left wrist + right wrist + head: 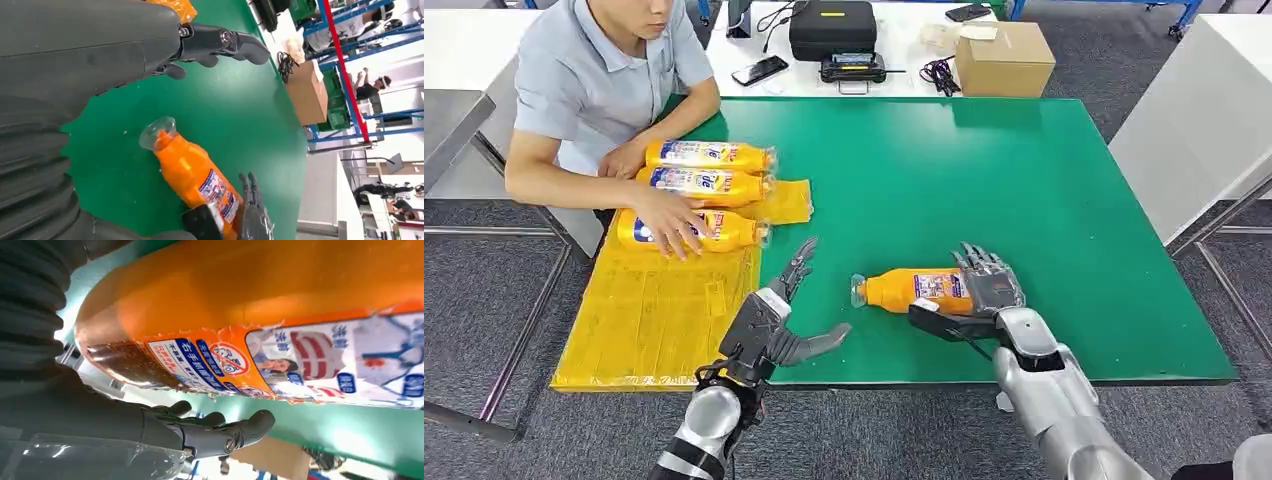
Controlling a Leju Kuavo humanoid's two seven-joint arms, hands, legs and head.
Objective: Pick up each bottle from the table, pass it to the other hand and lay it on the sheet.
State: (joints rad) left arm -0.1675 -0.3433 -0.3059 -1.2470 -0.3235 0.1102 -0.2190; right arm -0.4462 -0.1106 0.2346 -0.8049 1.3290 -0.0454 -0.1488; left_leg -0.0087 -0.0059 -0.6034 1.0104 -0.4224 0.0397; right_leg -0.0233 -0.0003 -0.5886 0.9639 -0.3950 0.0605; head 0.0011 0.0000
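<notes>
Nearest to us, our left hand (782, 318) hovers over the near edge of the green worktop (1024, 200), fingers spread apart, holding nothing. Just beside it to the right, our right hand (984, 290) is open at the base end of an orange bottle (914, 290) lying on its side on the worktop, cap end pointing toward the left hand. From the right wrist view the fingers (220, 432) are spread open beside the bottle's body, not yet gripping it; we cannot tell if the bottle is lifted.

Progress, as we judge it: three bottles (704, 185) already lie on the yellow sheet (654, 310) at the far left. This bottle is the only one we see off the sheet; its pickup, handover and laying down are not yet done.

Farther off, a seated person rests a hand (669, 220) on the nearest of those three bottles, partly hiding its label. Behind the worktop stands a cardboard box (1004, 60) and a black case (832, 28).
</notes>
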